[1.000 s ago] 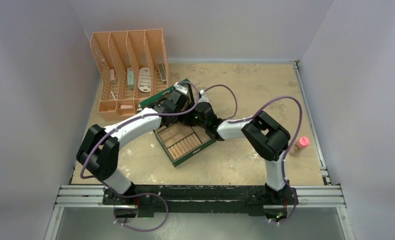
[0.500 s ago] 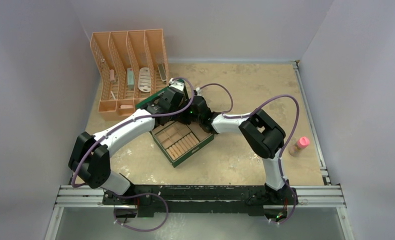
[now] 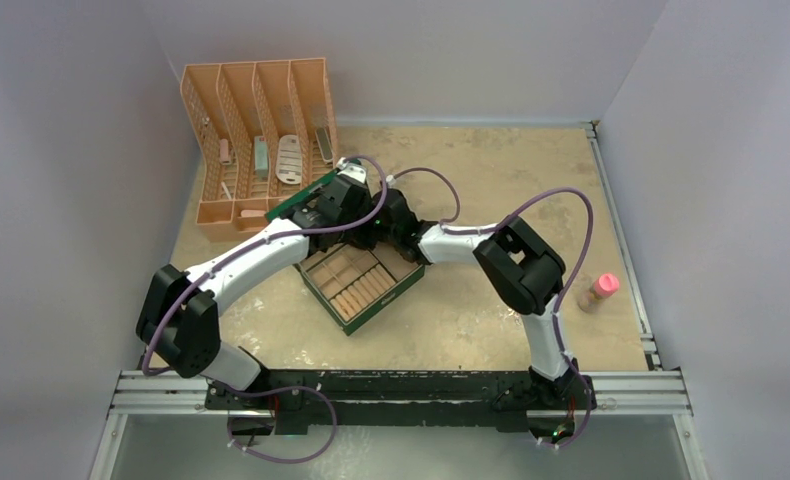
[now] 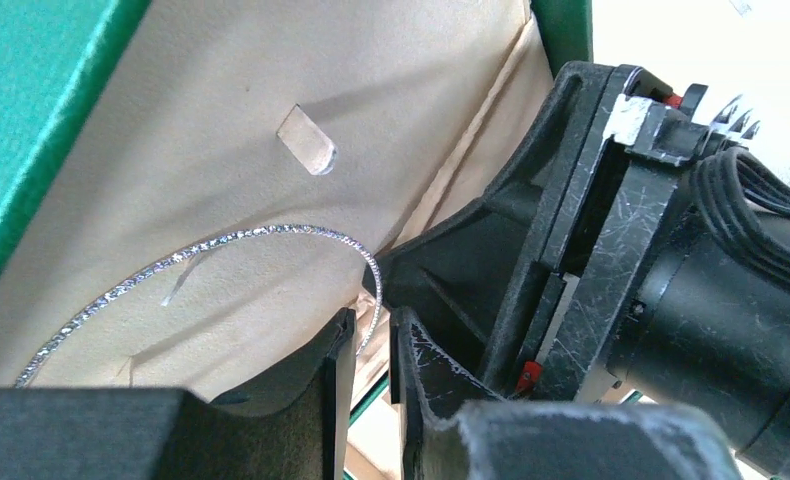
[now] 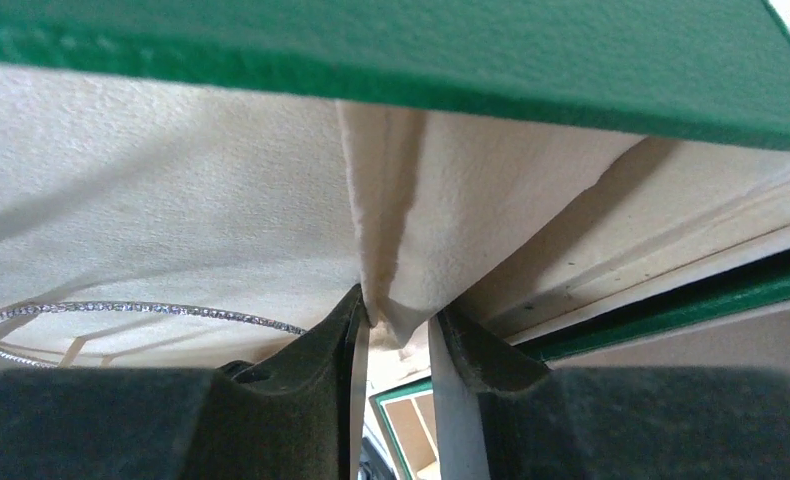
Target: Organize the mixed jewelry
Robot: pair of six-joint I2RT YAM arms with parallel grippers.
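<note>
Plain, pale lavender-grey walls [image 3: 61, 150] close in the space on the left, back and right, evenly lit with no hard shadows. The surface [image 3: 491, 170] is tan and mottled, with worn, paler patches. A silver aluminium rail [image 3: 651, 392] runs along its near edge, and a thinner metal strip [image 3: 621, 240] borders its right side.

The sandy tabletop [image 3: 491, 170] carries a peach rack [image 3: 256, 110], a green box [image 3: 366, 285] and a pink-capped bottle [image 3: 601, 290].

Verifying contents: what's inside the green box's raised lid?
A thin glittering hoop lies on the cream lining, one end between the fingertips of the left gripper. It and the right gripper hide the lower lid.
</note>
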